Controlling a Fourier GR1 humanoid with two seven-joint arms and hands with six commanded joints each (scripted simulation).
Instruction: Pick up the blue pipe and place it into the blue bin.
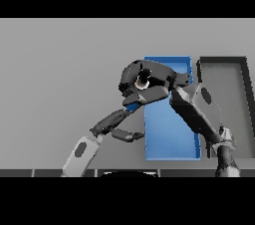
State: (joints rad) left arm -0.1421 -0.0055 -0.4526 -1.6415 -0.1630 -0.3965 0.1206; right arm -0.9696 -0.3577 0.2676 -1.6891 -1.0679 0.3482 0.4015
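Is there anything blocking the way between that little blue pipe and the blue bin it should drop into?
Nothing visible does. The small blue pipe is held in the right robot hand at the left edge of the open rectangular blue bin; the left robot hand hovers beside it.

A: What blocks the blue bin (169, 139)?
B: The right hand (142, 87) hangs over its far left rim; the left hand (117, 124) lies beside its near left wall.
A: Free room?
B: Bare table (55, 69) left of the bin; a grey bin (224, 94) right.

right robot hand (137, 82) gripping blue pipe (132, 106), beside blue bin (169, 142)
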